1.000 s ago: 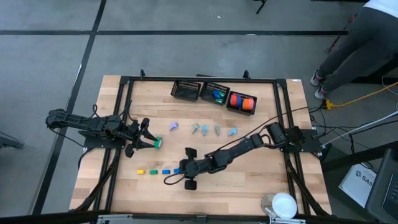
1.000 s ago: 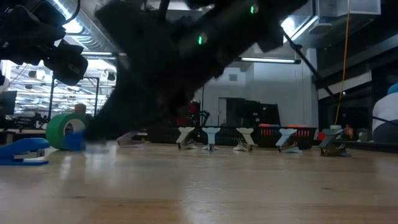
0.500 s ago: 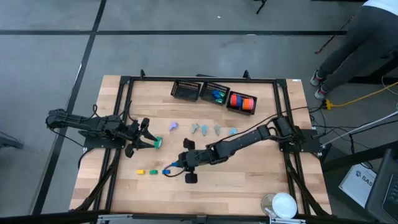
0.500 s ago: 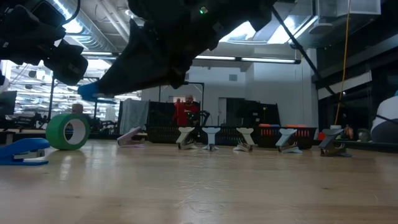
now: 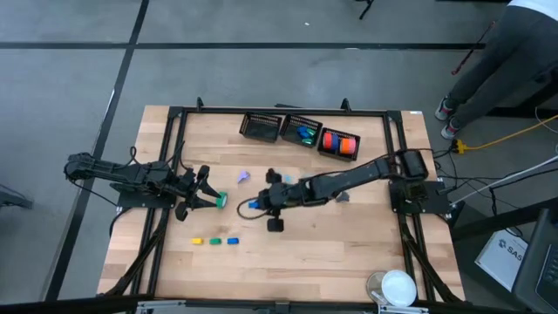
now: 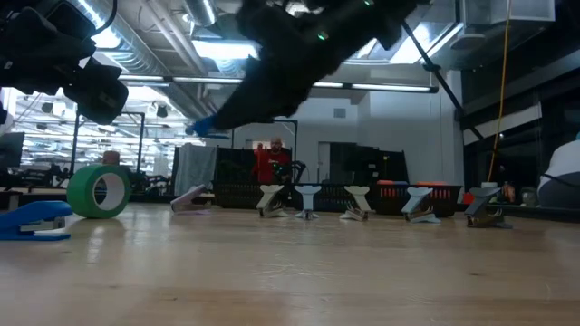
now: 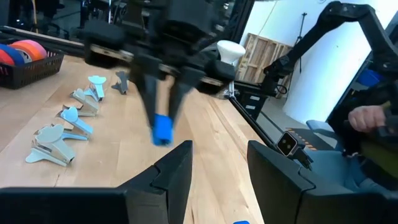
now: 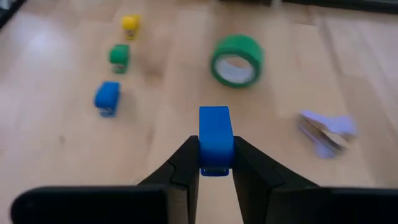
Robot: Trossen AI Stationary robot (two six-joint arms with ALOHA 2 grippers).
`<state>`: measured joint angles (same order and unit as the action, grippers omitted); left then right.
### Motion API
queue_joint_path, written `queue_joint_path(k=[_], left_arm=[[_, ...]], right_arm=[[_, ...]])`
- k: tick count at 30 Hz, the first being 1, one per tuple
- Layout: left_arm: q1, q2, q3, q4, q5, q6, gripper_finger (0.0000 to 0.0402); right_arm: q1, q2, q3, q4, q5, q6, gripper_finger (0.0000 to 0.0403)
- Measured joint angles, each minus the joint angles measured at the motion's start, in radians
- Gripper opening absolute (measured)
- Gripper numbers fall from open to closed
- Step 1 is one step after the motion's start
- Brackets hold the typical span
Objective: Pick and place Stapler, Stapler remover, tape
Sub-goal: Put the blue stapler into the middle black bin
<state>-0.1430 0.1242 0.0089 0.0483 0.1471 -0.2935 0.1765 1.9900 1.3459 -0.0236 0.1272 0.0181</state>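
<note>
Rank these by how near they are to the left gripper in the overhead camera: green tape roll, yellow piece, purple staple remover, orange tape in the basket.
From the left gripper:
1. Green tape roll, right at its fingertips.
2. Purple staple remover and yellow piece: too close to call.
3. Orange tape, far basket.

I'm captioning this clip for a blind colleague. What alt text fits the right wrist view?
The right gripper holds a small blue stapler between its dark fingers, above a wooden table. Beyond it lie a roll of green tape, a row of yellow, green and blue mini staplers, and a blurred lilac staple remover.
</note>
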Motion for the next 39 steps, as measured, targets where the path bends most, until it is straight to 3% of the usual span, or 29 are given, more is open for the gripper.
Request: queue_joint_path(k=[19, 39], left_arm=[[0.0, 0.0, 0.0, 0.0, 0.0, 0.0, 0.015], [0.0, 0.0, 0.0, 0.0, 0.0, 0.0, 0.015]], right_arm=[[-0.311, -0.317, -0.366, 0.056, -0.034, 0.03, 0.0077], [-0.655, -0.267, -0.371, -0.016, -0.007, 0.08, 0.0077]])
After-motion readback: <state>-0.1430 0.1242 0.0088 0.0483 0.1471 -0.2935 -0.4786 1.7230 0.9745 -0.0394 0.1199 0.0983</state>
